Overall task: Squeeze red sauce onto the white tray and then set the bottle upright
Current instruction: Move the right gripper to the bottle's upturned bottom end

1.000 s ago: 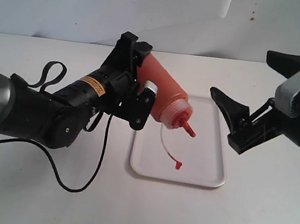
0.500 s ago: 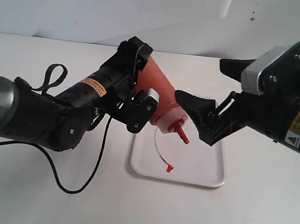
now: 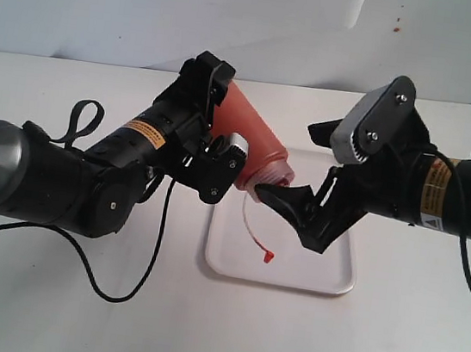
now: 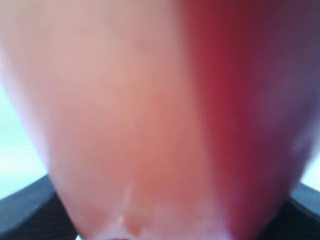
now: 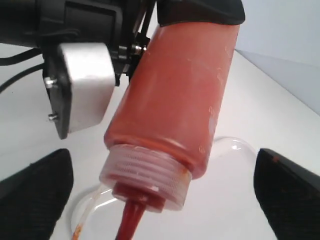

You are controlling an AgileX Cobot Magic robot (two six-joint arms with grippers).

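Note:
The bottle (image 3: 254, 135) hangs tilted with its nozzle pointing down over the white tray (image 3: 327, 275). My left gripper (image 3: 223, 124) is shut on its body. Red sauce (image 5: 180, 85) shows dark through the plastic, and I see none on the tray. The small red cap (image 3: 267, 257) dangles on its tether just above the tray. My right gripper (image 3: 285, 161) is open, one finger below and one above the bottle's nozzle end, not touching it. In the right wrist view the nozzle (image 5: 131, 217) sits between the two spread black fingers (image 5: 35, 185). The bottle (image 4: 150, 100) fills the left wrist view.
A black cable (image 3: 116, 290) loops over the white table to the left of the tray. A black strap loop (image 3: 87, 113) sticks up from the left arm. A pale wall with a few small red specks (image 3: 396, 25) closes the back.
My right gripper has swung left from the tray's right side and now brackets the bottle's nozzle end, still open. The left gripper has shifted the bottle a little, nozzle still down.

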